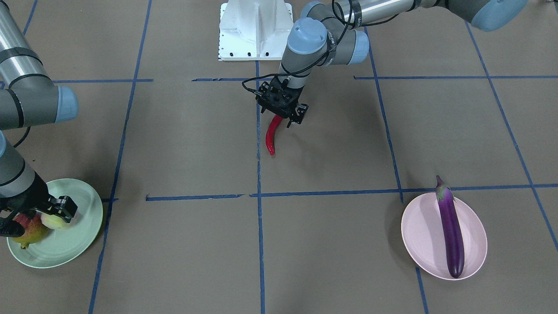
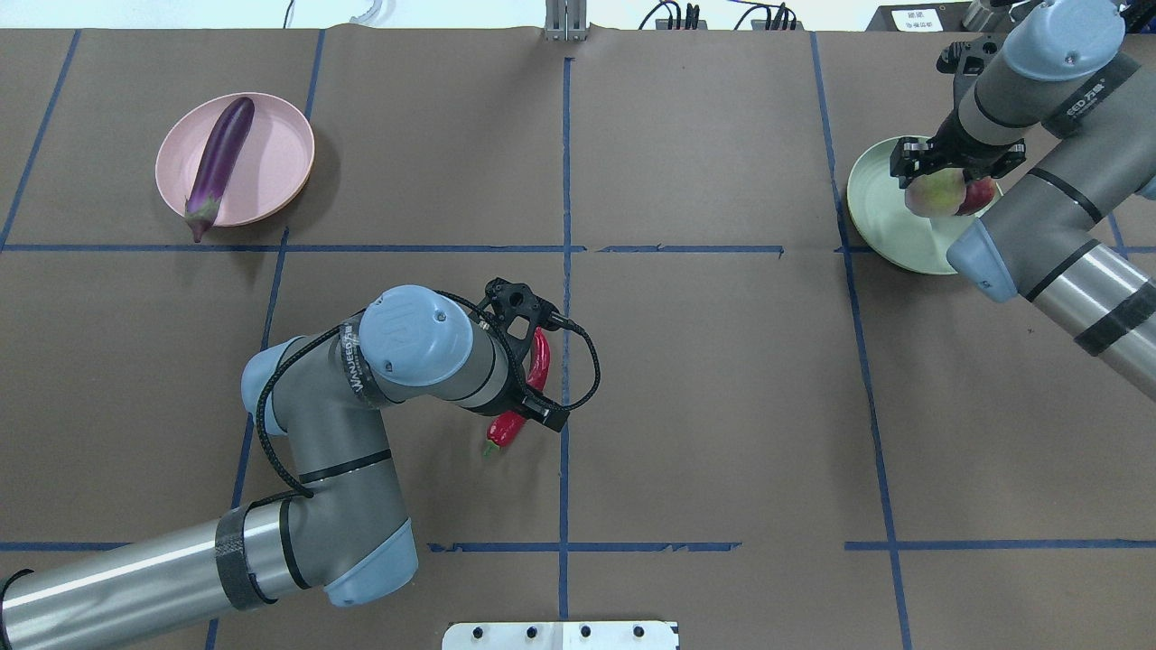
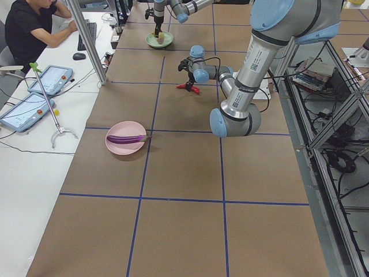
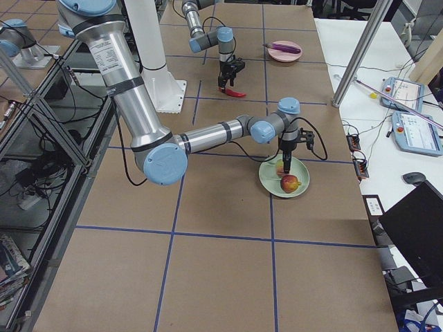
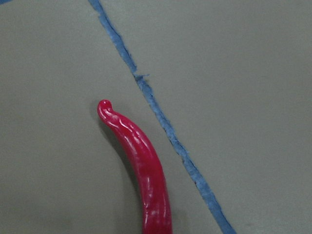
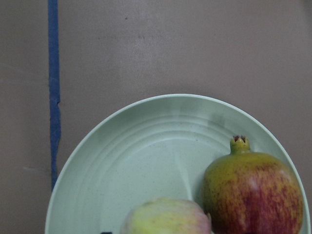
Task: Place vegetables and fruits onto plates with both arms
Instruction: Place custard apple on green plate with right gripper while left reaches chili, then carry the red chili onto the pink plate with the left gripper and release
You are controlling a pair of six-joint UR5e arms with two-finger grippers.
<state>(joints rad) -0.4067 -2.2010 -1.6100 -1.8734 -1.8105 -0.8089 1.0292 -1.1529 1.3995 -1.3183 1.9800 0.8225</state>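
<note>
My left gripper is closing over the stem end of the red chili pepper near the table's middle; the chili lies on the table in the left wrist view. My right gripper is over the mint green plate, open at the peach-like fruit, which sits on the plate. The pomegranate-like fruit lies on the same plate beside the peach. The purple eggplant lies across the pink plate, stem over the rim.
The white base block stands at the robot's edge of the table. Blue tape lines grid the brown table cover. A seated operator and tablets are beside the table, past the pink plate.
</note>
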